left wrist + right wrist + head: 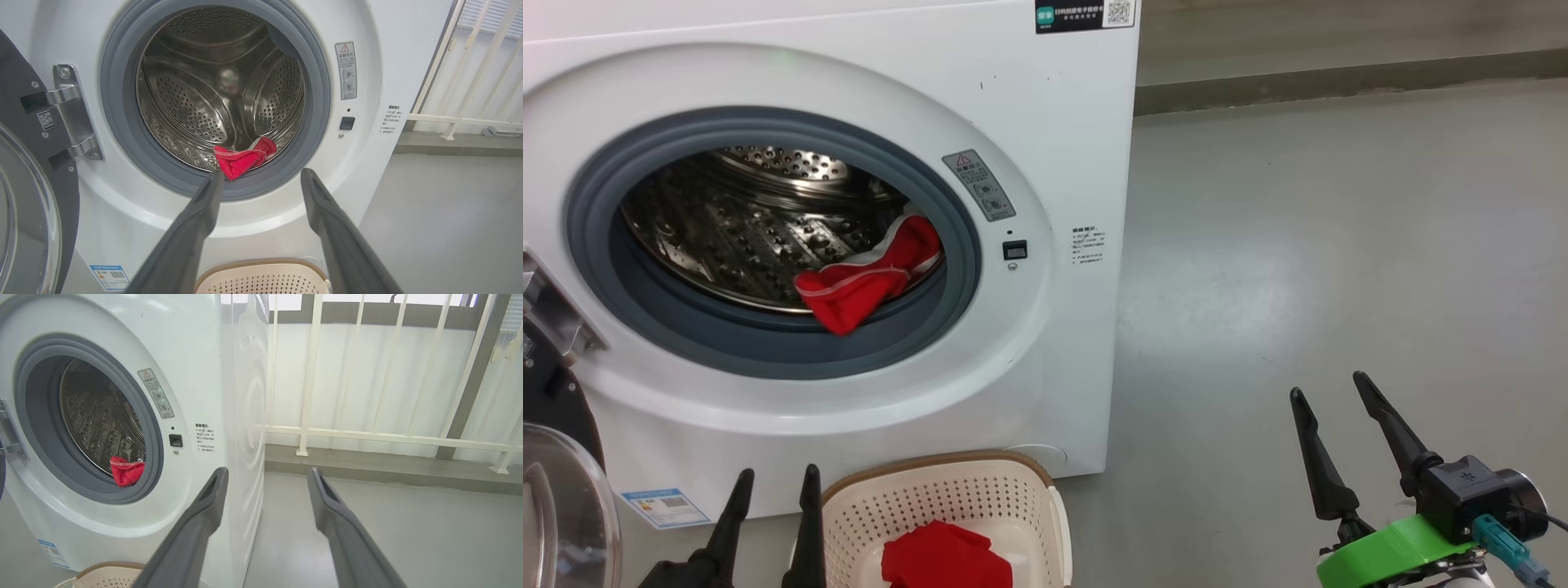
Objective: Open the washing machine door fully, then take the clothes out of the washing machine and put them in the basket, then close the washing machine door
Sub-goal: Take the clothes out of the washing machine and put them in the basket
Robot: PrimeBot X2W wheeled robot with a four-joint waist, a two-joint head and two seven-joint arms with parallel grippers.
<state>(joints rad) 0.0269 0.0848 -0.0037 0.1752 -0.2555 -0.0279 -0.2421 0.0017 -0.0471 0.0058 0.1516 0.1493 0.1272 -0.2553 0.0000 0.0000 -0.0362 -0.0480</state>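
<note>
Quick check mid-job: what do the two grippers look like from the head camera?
The left gripper and right gripper each have two long, tapering dark fingers. The right one has a black boxy body with a small white mark, a bright green collar and a teal plug.

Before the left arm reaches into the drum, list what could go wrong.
1. The red garment droops over the grey door seal; a shallow pinch by the open left gripper might catch one fold and drop it short of the basket.
2. The open washing machine door stands close beside that arm; a swing could bump it.
3. The basket sits right by that gripper and may get nudged.
</note>
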